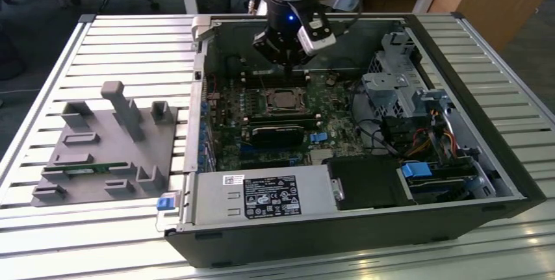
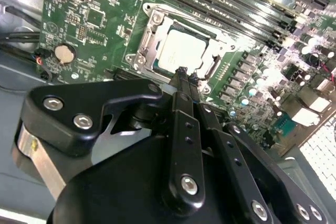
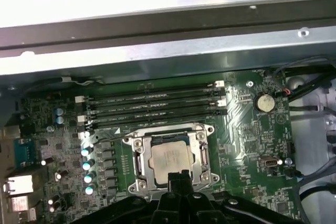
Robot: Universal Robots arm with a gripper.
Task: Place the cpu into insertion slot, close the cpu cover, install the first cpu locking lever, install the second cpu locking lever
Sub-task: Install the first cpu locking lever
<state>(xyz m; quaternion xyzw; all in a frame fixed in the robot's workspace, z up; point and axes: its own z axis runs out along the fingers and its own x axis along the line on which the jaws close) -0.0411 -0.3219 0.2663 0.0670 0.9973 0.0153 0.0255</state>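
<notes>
Looking down at the cpu (image 3: 170, 159) in the first wrist view: small, flat and square, showing a dull silver-grey top and shining a little in the light. Sitting level inside the insertion slot (image 3: 168, 129), near the middle of the green board (image 3: 247, 145). Peeking up through the square hole of the cpu cover (image 3: 143, 162), a thin silver frame lying flat around the chip's edges. Running just beside the slot, four long black memory slots (image 3: 152, 106), side by side. Resting a bit further off on the board, a round silver battery (image 3: 263, 102).

Hanging low over the board with the gripper (image 2: 186, 73) in the second wrist view, black fingers pinched together and squeezing nothing that shows. Pointing the tips right at the edge of the silver frame, just beside the chip; not touching it, only hanging a little above.

Seeing it all in the exterior view: reaching down with the gripper into the open black computer case (image 1: 485, 163), lying on a table (image 1: 130, 39) of pale slats. Sitting at one wall of the case, a grey power supply box (image 1: 260, 195), much bigger than the chip. Standing on the table at the exterior view's left, apart from the case, a grey holder (image 1: 104, 150) with posts and pockets.
</notes>
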